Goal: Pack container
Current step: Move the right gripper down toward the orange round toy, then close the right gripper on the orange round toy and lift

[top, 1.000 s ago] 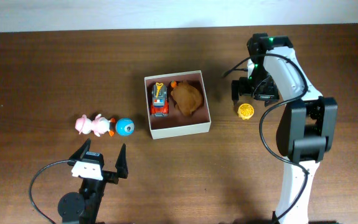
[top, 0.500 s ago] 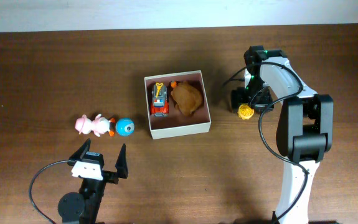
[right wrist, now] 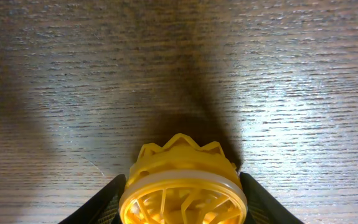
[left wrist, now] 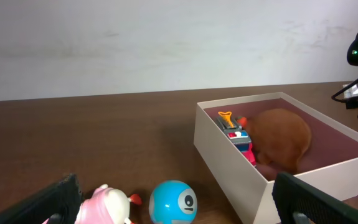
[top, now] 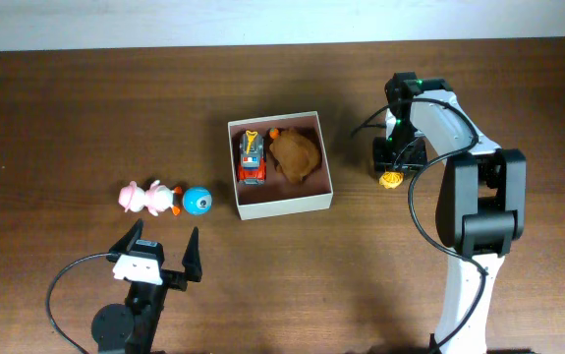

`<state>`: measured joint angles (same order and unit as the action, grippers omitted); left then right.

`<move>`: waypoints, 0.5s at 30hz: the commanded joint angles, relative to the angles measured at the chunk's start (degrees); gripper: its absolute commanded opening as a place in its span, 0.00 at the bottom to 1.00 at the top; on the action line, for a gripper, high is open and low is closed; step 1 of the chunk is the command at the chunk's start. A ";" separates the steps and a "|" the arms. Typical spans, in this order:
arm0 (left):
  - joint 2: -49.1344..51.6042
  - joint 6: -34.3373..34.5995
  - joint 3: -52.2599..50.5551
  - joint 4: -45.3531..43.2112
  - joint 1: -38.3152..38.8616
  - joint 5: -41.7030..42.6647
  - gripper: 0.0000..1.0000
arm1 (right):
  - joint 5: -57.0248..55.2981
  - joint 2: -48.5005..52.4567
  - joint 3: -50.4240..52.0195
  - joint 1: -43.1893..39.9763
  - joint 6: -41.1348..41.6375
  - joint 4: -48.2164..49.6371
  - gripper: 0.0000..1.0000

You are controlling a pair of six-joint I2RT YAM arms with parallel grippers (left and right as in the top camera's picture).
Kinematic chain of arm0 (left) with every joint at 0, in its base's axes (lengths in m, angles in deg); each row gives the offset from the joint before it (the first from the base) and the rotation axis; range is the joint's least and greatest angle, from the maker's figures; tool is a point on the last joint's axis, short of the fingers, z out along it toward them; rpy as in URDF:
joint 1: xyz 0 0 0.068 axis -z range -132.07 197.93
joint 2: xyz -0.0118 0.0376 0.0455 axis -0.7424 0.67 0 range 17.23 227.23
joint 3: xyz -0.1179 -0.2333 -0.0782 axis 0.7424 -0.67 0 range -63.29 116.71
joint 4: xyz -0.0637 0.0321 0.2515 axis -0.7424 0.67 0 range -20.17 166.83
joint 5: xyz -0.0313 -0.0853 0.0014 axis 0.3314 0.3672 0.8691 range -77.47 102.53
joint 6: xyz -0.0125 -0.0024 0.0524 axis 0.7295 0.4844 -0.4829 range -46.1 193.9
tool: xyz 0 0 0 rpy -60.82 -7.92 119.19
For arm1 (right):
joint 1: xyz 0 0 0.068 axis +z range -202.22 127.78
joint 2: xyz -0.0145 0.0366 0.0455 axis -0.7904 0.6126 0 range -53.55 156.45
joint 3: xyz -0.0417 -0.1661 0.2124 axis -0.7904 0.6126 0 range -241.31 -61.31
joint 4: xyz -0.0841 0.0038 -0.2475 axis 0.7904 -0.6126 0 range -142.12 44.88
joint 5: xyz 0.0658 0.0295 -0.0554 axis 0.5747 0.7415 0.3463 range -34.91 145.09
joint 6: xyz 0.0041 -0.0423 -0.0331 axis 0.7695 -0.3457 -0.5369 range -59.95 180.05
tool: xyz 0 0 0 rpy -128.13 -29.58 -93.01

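Observation:
The container, a white-walled square box with a pinkish-brown inside, sits mid-table and holds a red toy car and a brown plush. To its right a yellow lattice wheel toy rests on the wood. My right gripper points down over it, and in the right wrist view both fingers press the sides of the yellow toy. My left gripper stands open near the front edge, with nothing between its fingers.
A pink toy and a blue ball with a face lie left of the container, just beyond my left gripper. The container's near wall rises at the right of the left wrist view.
My right gripper came down around the yellow toy and its jaws closed in against the toy's sides. The left arm and the other toys have not moved.

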<state>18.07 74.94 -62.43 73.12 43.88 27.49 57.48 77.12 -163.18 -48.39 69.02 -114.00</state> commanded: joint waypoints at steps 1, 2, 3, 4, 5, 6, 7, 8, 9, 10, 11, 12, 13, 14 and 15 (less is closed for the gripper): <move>-0.50 -0.68 -0.33 0.20 0.26 -0.22 1.00 | 0.17 -0.04 -1.18 -0.11 0.02 -1.14 0.49; -0.50 -0.68 -0.33 0.20 0.26 -0.22 1.00 | 0.31 -0.04 -2.05 -0.11 0.02 -1.97 0.49; -0.50 -0.68 -0.33 0.20 0.26 -0.22 0.99 | 0.50 -0.13 -3.28 -0.11 -0.02 -3.08 0.49; -0.50 -0.68 -0.33 0.20 0.26 -0.22 1.00 | 1.07 -0.22 -4.74 -0.11 -0.42 -4.28 0.49; -0.50 -0.68 -0.33 0.20 0.26 -0.22 1.00 | 1.99 -0.28 -6.16 -0.11 -1.18 -5.35 0.49; -0.50 -0.68 -0.33 0.20 0.26 -0.22 1.00 | 2.93 -0.37 -7.85 -0.11 -1.75 -6.54 0.49; -0.50 -0.68 -0.33 0.20 0.26 -0.22 0.99 | 3.52 -0.48 -9.94 -0.09 -2.05 -8.04 0.49; -0.50 -0.68 -0.33 0.20 0.26 -0.22 1.00 | 3.85 -0.63 -12.13 -0.09 -2.19 -9.57 0.49; -0.50 -0.68 -0.33 0.20 0.26 -0.22 1.00 | 4.59 -0.81 -14.29 -0.04 -2.69 -11.02 0.49; -0.50 -0.68 -0.33 0.20 0.26 -0.22 1.00 | 5.62 -0.94 -16.24 0.00 -3.21 -12.24 0.49; -0.50 -0.68 -0.33 0.20 0.26 -0.22 1.00 | 7.06 -1.11 -18.69 0.15 -4.02 -13.70 0.49; -0.50 -0.68 -0.33 0.20 0.26 -0.22 1.00 | 8.46 -1.11 -20.79 0.35 -4.70 -14.84 0.49; -0.50 -0.68 -0.33 0.20 0.26 -0.22 0.99 | 10.05 -1.20 -23.06 0.68 -5.62 -16.04 0.49; -0.50 -0.68 -0.33 0.20 0.26 -0.22 1.00 | 12.09 -1.20 -25.79 1.14 -6.49 -17.18 0.49; -0.50 -0.68 -0.33 0.20 0.26 -0.22 1.00 | 13.81 -1.20 -27.58 1.70 -7.32 -17.81 0.49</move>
<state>18.07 74.94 -62.43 73.12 43.88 27.47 64.59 77.12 -185.16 -48.01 65.15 -130.74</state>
